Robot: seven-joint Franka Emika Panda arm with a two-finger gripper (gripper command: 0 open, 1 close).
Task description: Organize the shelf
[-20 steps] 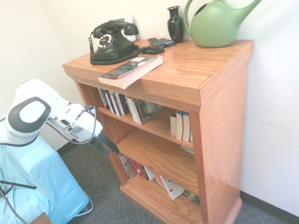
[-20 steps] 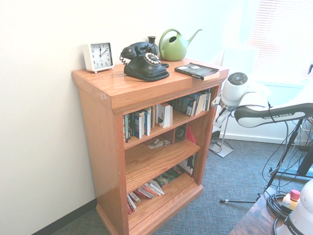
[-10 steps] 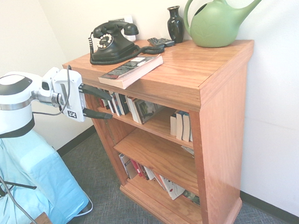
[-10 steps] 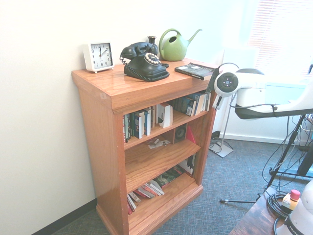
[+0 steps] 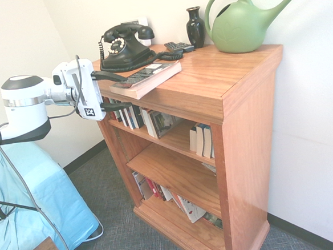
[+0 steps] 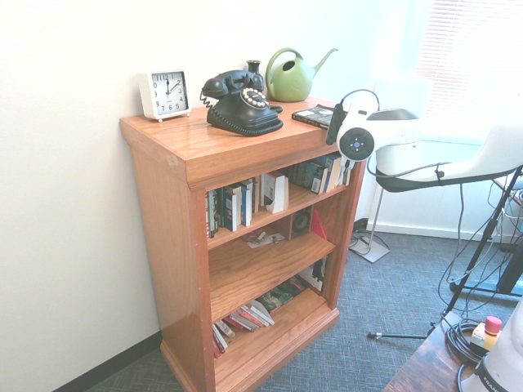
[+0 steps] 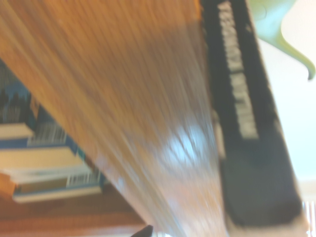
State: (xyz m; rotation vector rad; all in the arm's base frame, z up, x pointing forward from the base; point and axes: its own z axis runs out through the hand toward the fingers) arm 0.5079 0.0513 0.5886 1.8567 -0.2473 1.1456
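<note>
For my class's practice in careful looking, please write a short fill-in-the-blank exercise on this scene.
The spouted green thing on the shelf top is a ____.
The black rotary ____ has a coiled cord.
The white square ____ shows the time.
The robot's gripper is ____, holding nothing.

Missing words: watering can; telephone; clock; open

I count one black rotary telephone point(image 5: 124, 48), one square white clock with a round dial point(image 6: 165, 95), one glossy dark narrow-necked vase point(image 5: 195, 28), one green long-spouted watering can point(image 5: 241, 27), one dark slim remote control point(image 5: 179, 47), one reddish-brown wooden bookcase point(image 5: 242, 142) with three open levels, and one black-covered paperback point(image 5: 147, 80) on its top.
</note>
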